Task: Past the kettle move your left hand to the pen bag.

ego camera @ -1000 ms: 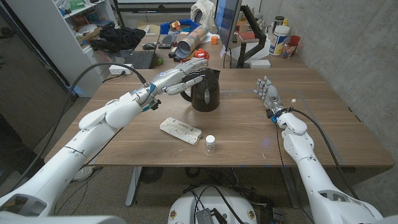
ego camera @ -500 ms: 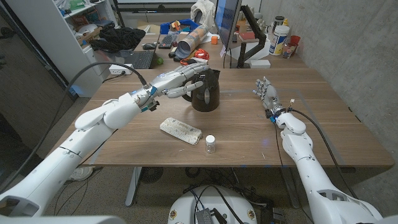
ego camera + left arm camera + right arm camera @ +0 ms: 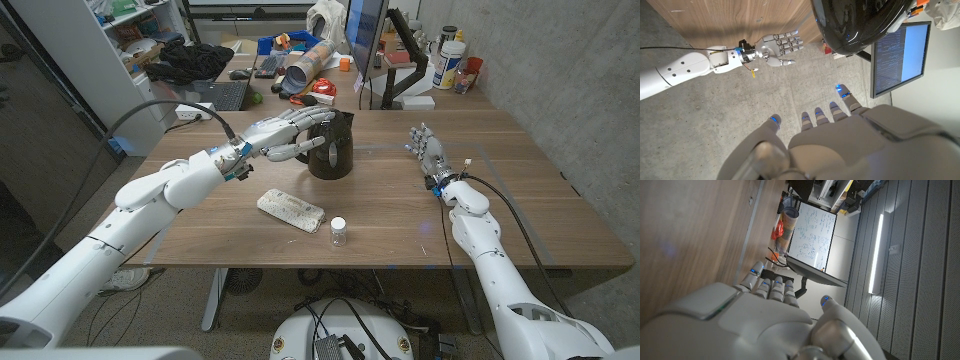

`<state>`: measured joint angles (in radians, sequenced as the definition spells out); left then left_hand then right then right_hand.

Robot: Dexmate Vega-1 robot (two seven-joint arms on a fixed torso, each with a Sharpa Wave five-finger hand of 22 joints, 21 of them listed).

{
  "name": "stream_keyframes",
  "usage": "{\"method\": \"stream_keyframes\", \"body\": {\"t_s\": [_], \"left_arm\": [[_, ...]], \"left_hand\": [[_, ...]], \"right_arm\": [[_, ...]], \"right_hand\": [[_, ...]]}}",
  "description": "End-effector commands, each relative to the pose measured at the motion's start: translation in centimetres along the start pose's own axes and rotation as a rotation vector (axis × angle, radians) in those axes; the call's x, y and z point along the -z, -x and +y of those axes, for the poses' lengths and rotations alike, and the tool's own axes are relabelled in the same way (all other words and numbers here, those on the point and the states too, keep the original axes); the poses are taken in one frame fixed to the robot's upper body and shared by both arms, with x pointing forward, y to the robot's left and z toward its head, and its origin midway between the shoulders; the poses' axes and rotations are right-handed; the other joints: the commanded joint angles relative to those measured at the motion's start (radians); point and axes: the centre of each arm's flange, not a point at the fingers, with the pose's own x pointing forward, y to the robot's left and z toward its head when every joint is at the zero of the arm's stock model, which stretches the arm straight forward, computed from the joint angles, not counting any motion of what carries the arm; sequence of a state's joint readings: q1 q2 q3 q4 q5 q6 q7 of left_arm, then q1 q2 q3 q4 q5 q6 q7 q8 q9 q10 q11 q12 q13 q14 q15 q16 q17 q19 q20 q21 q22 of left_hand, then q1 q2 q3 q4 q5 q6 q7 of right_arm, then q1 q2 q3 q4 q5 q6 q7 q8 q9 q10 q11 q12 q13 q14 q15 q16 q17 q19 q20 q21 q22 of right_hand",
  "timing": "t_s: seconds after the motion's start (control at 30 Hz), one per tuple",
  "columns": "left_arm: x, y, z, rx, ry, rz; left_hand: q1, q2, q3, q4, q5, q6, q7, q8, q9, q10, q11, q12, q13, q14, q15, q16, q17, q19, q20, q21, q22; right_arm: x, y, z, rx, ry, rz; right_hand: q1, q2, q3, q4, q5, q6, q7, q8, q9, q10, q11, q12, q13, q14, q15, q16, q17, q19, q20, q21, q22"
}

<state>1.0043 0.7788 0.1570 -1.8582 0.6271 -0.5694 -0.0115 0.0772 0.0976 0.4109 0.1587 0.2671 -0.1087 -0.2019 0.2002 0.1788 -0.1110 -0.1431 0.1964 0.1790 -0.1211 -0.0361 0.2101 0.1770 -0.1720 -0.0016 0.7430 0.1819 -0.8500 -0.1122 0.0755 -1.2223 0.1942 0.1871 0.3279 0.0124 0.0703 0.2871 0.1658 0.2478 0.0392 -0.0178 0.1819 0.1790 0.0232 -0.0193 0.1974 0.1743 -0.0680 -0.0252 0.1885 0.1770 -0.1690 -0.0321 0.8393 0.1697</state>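
The black kettle (image 3: 331,146) stands at the table's middle back; its glossy round body (image 3: 860,22) also looms close in the left wrist view. My left hand (image 3: 291,135) hovers at the kettle's left side, fingers stretched out and apart, holding nothing; whether its fingertips touch the kettle I cannot tell. My left hand's palm (image 3: 840,137) shows in its wrist view. The pen bag (image 3: 291,210), whitish and speckled, lies flat nearer the front, below that hand. My right hand (image 3: 428,152) stands upright on the right with fingers apart and nothing in it, as the views of the right hand (image 3: 776,46) and the right hand (image 3: 760,315) confirm.
A small clear jar with a white lid (image 3: 339,232) stands just right of the pen bag. A monitor (image 3: 362,35), a laptop (image 3: 215,96) and clutter sit on the desk behind the table (image 3: 520,215). A shelf (image 3: 70,60) stands at the back left.
My left hand has sunk slightly and drifted a little toward the near side beside the kettle, with the elbow swinging left. The right hand, kettle, pen bag and jar have stayed put.
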Motion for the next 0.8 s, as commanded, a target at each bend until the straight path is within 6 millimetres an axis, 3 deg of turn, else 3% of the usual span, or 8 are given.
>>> {"method": "stream_keyframes", "body": {"t_s": [0.03,0.8], "left_arm": [[0.39,0.58,-0.41,0.024,-0.006,0.017],[1.08,1.48,-1.38,0.096,-0.024,0.052]], "left_hand": [[0.009,0.028,0.006,-0.003,0.008,0.006,-0.005,0.001,0.005,0.002,-0.001,0.006,0.003,-0.010,-0.063,-0.004,0.003,-0.086,0.004,-0.002,-0.001],[0.016,0.029,0.010,-0.006,0.010,0.005,-0.009,-0.005,0.005,0.003,-0.001,0.001,0.003,-0.017,-0.060,-0.011,0.003,-0.093,0.009,-0.014,-0.001]], "right_arm": [[-0.23,-0.29,0.26,0.000,0.005,-0.003],[0.08,-1.05,0.96,-0.011,0.005,0.006]], "right_hand": [[0.006,0.053,-0.003,-0.001,0.006,0.009,0.000,0.007,0.003,0.003,-0.004,0.004,0.005,-0.005,0.002,0.001,0.003,-0.016,-0.022,-0.004,0.004],[0.007,0.054,-0.005,-0.001,0.007,0.008,0.000,0.006,0.003,0.002,-0.004,0.004,0.005,-0.005,0.002,0.000,0.002,-0.012,-0.022,-0.013,0.004]]}}
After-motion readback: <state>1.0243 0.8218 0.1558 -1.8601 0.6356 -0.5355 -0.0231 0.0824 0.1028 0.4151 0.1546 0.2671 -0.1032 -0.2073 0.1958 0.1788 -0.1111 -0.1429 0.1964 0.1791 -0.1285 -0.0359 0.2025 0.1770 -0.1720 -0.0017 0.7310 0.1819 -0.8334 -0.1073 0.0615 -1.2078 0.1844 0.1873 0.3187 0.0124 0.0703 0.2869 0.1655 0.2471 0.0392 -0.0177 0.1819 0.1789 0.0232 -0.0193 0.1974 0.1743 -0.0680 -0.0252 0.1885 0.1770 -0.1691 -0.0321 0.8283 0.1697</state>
